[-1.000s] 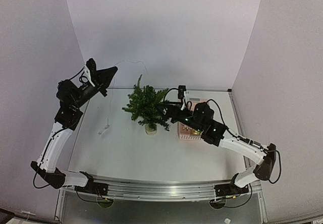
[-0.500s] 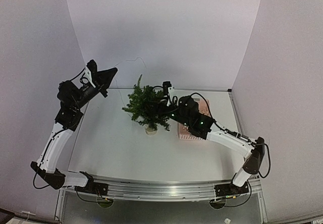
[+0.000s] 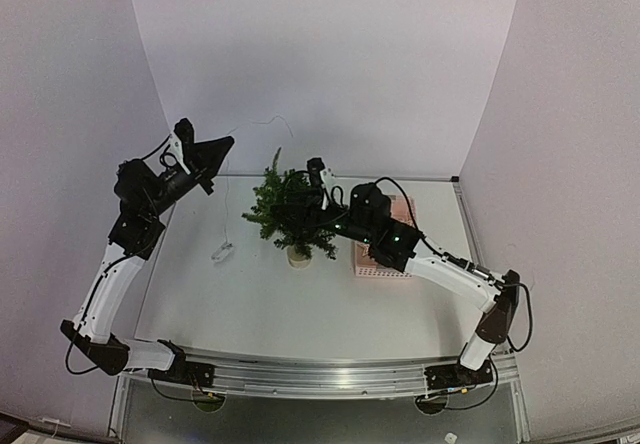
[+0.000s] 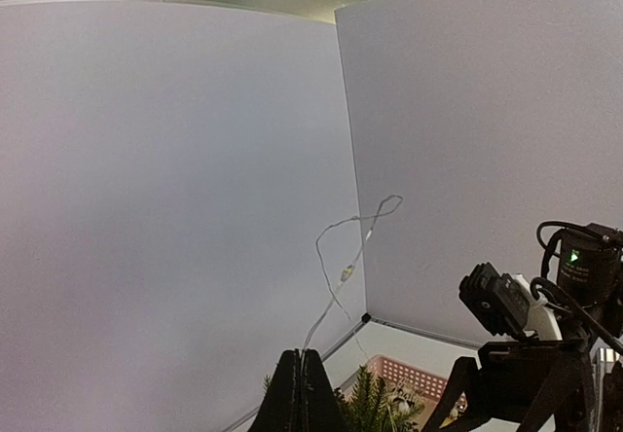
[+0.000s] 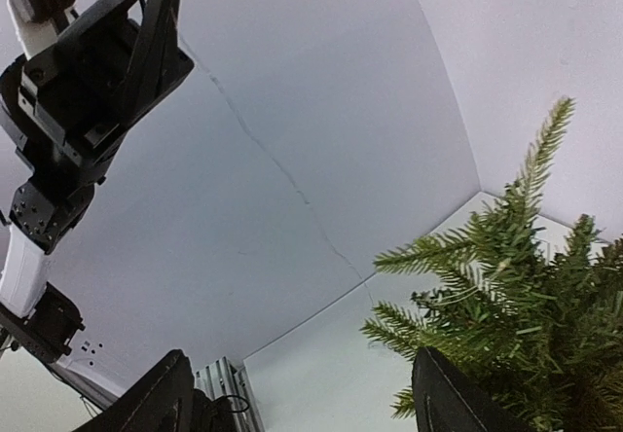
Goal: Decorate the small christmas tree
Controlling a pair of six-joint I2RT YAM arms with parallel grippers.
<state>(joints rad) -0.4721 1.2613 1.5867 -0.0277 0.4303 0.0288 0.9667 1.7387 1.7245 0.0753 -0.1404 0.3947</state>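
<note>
Tree (image 3: 290,212): stood upright on the table (image 3: 260,304), centre of the top view. Left gripper (image 4: 300,356): raised at upper left, jaws together, clamped on a thin wire (image 4: 343,257) that is looped up against the back wall and hung down left of the tree. Right gripper (image 5: 302,403): held at the tree's upper right branches, jaws apart. Pink basket (image 3: 402,214): set right of the tree, partly hidden by the right arm.

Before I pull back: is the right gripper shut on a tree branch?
No, the right gripper stands wide open, gripping nothing; the small christmas tree sits off to one side.
</note>
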